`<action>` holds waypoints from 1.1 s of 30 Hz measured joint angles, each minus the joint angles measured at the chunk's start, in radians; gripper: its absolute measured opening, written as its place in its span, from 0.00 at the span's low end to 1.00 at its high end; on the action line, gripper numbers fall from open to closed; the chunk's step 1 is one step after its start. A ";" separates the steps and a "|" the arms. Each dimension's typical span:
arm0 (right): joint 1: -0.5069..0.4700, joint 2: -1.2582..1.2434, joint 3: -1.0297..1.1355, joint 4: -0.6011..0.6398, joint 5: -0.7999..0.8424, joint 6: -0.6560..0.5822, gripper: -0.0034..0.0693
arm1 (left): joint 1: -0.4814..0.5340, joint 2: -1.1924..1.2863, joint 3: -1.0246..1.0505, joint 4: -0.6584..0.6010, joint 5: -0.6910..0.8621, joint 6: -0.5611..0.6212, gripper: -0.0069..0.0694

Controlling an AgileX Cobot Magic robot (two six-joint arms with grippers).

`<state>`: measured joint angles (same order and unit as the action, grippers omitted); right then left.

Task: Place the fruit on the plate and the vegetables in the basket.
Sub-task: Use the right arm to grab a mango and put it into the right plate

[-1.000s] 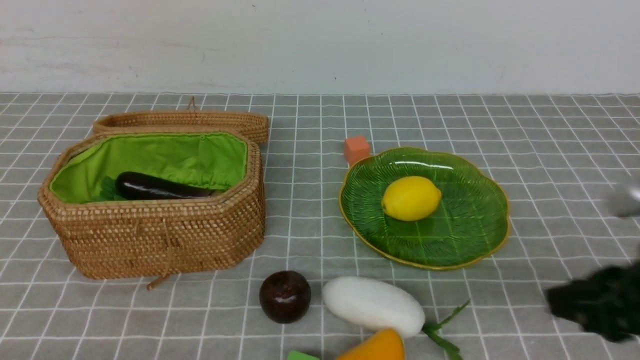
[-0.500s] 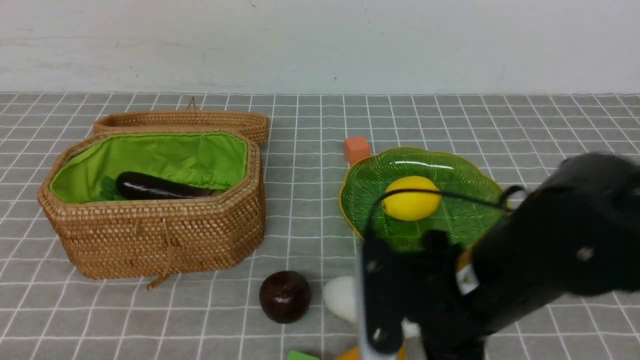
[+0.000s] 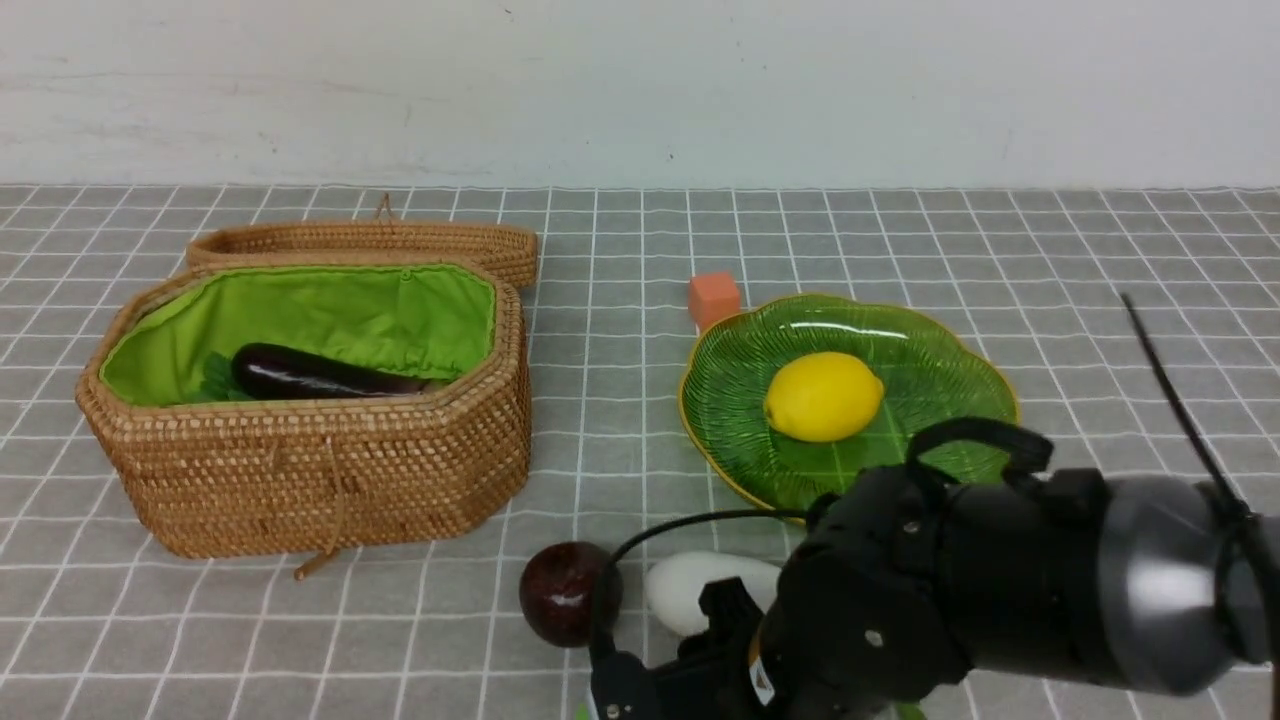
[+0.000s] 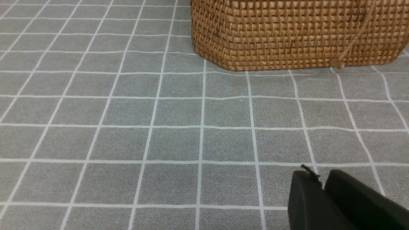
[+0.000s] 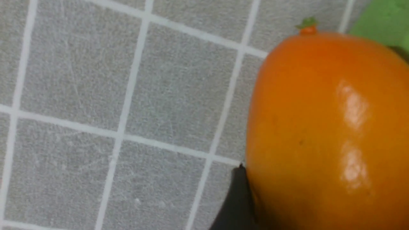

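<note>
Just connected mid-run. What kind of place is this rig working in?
Probably an indoor lab or demo tabletop, not a real kitchen: a grey grid tablecloth against a bare white wall, with staged props, a wicker basket and a green plate holding a lemon.

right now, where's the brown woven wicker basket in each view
Front view: the brown woven wicker basket stands on the robot's left, across from the plate side.
Left wrist view: only the basket's outer wall shows, across bare cloth from the left tool.
Right wrist view: not in it.
Shared landmark: the grey white-gridded tablecloth, in all three.
</note>
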<state>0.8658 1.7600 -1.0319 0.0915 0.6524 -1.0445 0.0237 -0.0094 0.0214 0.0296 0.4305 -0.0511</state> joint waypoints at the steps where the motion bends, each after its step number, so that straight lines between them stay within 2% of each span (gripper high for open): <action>1: 0.000 0.000 0.000 0.003 0.002 0.000 0.81 | 0.000 0.000 0.000 0.000 0.000 0.000 0.21; 5: 0.000 -0.021 -0.017 0.064 0.097 0.000 0.81 | 0.000 0.000 0.000 0.000 0.000 0.000 0.21; 9: -0.031 -0.077 -0.101 0.172 0.275 0.026 0.81 | 0.000 0.000 0.000 0.000 0.000 0.000 0.21; 13: -0.125 -0.099 -0.214 0.241 0.397 0.138 0.81 | 0.000 0.000 0.000 0.000 0.000 0.000 0.22; 15: -0.256 -0.101 -0.312 0.258 0.440 0.253 0.81 | 0.000 0.000 0.000 0.000 0.000 0.000 0.22; 19: -0.452 -0.100 -0.351 0.263 0.278 0.392 0.81 | 0.000 0.000 0.000 0.000 0.000 0.000 0.23; 20: -0.462 -0.099 -0.351 0.263 0.278 0.401 0.81 | 0.000 0.000 0.000 0.000 0.000 0.000 0.23; 21: -0.535 -0.091 -0.351 0.263 0.182 0.470 0.81 | 0.000 0.000 0.000 0.000 0.000 0.000 0.23; 25: -0.660 -0.029 -0.352 0.258 0.007 0.604 0.81 | 0.000 0.000 0.000 0.000 0.000 0.000 0.24; 33: -0.706 0.137 -0.352 0.258 -0.072 0.722 0.81 | 0.000 0.000 0.001 0.000 0.000 0.000 0.25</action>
<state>0.1596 1.8972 -1.3842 0.3500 0.5807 -0.3224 0.0237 -0.0094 0.0222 0.0296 0.4305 -0.0511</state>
